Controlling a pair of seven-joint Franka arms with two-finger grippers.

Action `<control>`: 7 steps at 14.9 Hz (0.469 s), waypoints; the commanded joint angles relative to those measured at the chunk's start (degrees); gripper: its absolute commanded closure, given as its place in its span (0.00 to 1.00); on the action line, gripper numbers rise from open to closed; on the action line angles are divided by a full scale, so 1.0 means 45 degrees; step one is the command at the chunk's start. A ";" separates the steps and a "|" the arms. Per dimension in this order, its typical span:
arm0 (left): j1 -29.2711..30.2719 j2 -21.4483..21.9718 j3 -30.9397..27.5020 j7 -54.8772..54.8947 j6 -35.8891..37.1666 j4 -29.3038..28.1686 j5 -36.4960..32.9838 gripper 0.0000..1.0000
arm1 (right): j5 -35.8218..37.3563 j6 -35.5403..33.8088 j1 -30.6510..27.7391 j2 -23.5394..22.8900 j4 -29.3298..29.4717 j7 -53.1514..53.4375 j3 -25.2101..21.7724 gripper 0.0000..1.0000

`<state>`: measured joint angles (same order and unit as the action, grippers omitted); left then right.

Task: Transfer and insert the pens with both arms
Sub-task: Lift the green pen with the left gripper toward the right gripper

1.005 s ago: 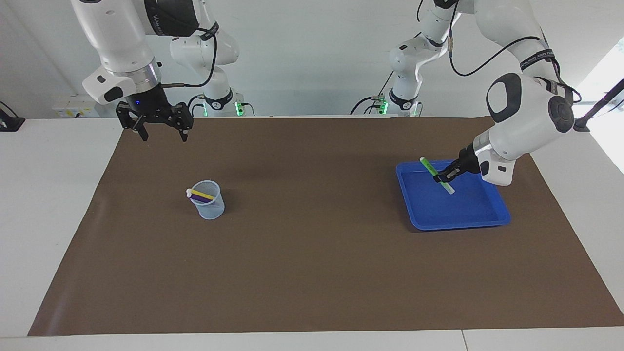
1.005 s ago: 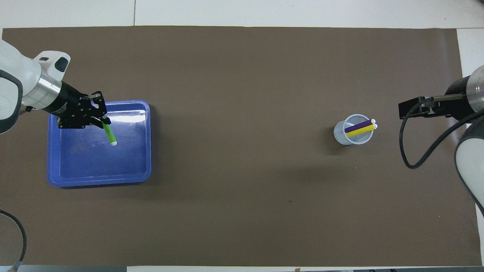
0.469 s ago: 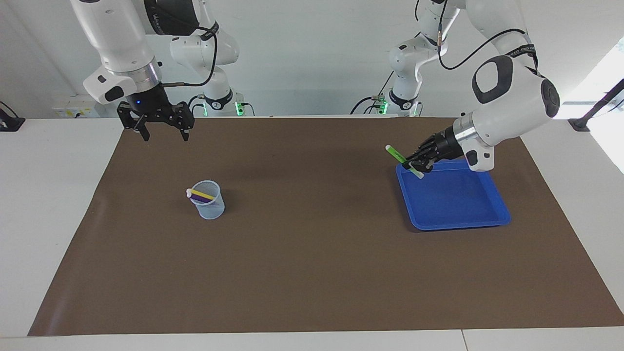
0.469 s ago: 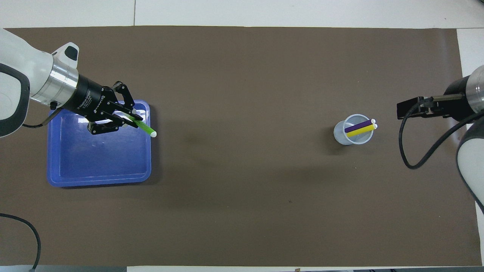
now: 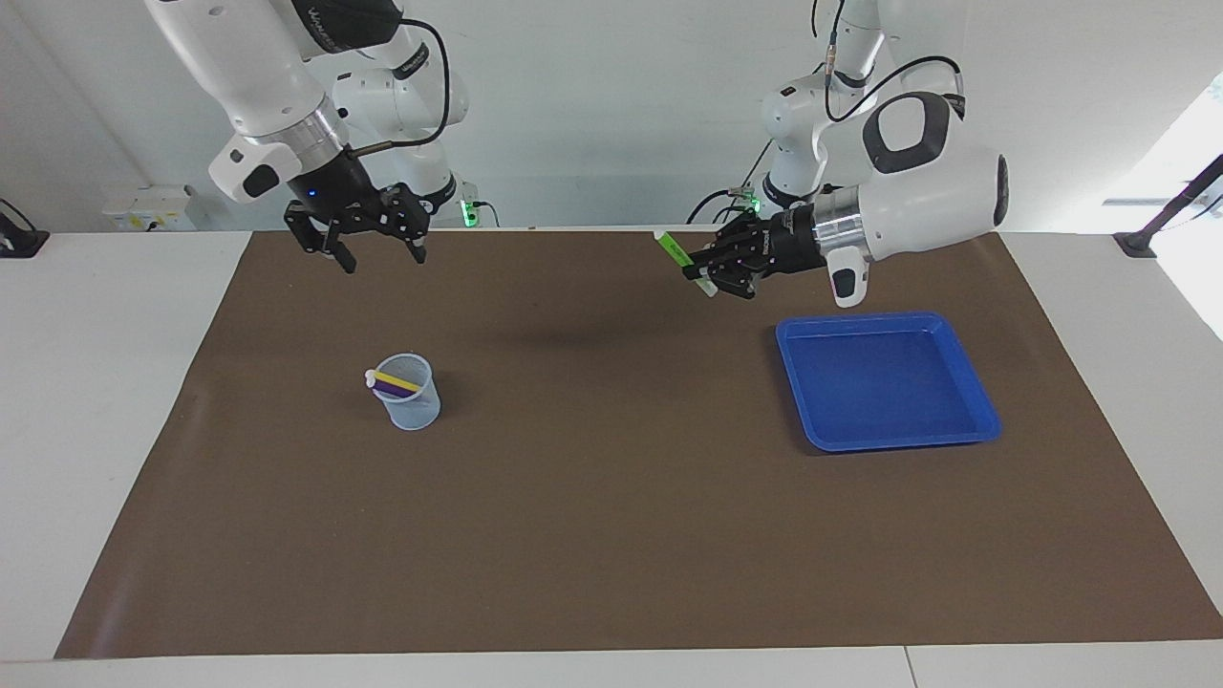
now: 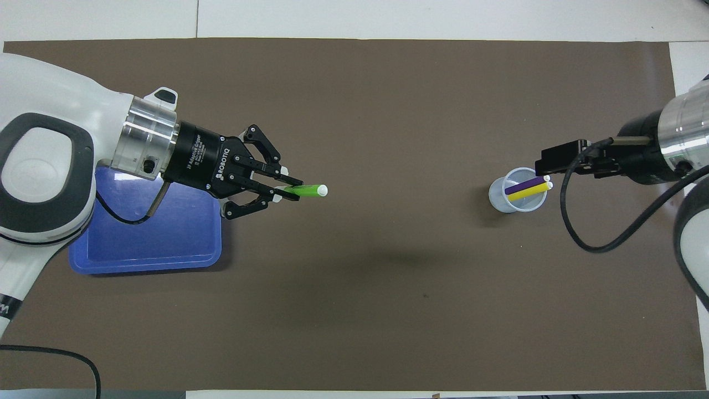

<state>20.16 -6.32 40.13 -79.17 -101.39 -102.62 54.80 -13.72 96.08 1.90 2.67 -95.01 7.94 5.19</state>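
Note:
My left gripper (image 5: 705,273) (image 6: 289,192) is shut on the green pen (image 5: 675,250) (image 6: 308,190). It holds the pen in the air over the brown mat, just off the blue tray (image 5: 898,441) (image 6: 145,244), with the whitish end pointing toward the right arm's end. The yellow pen (image 5: 397,384) (image 6: 532,191) and the purple pen (image 5: 388,391) (image 6: 523,185) lean in a pale mesh cup (image 5: 411,403) (image 6: 498,199). My right gripper (image 5: 380,256) hangs open and holds nothing, raised over the mat near the cup.
The blue tray holds nothing. The brown mat (image 5: 611,497) covers most of the white table. A black cable (image 6: 576,221) loops from the right arm's wrist close to the cup. Two smaller robot bases with green lights (image 5: 466,212) stand at the table's edge.
My left gripper has lifted the green pen out of the tray and carried it toward the table's middle. The right gripper has shifted a little toward the middle and stays open.

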 commanded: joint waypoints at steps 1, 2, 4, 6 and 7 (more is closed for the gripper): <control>-0.0629 0.1459 -0.0129 -0.0239 -0.1467 -0.1643 0.1488 1.00 | -0.0623 0.1163 -0.0051 0.0187 -0.0157 0.1433 0.0991 0.00; -0.0864 0.1811 -0.0129 -0.0259 -0.1995 -0.2054 0.2016 1.00 | -0.0778 0.1767 -0.0051 0.0110 -0.0138 0.2039 0.1479 0.00; -0.1313 0.2242 -0.0129 -0.0259 -0.2777 -0.2680 0.2701 1.00 | -0.1673 0.2590 -0.0051 0.0070 -0.0196 0.3405 0.1990 0.00; -0.1647 0.2516 -0.0129 -0.0569 -0.3656 -0.3208 0.3695 1.00 | -0.2263 0.3157 -0.0032 -0.0047 -0.0177 0.4385 0.2556 0.00; -0.1725 0.2614 -0.0129 -0.0726 -0.3989 -0.3346 0.4010 1.00 | -0.2264 0.3373 -0.0012 -0.0106 -0.0177 0.4679 0.2791 0.00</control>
<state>13.32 1.75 40.33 -80.62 -115.91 -113.91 68.96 -21.95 108.82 2.34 2.46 -95.16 26.03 15.96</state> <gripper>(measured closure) 0.824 0.000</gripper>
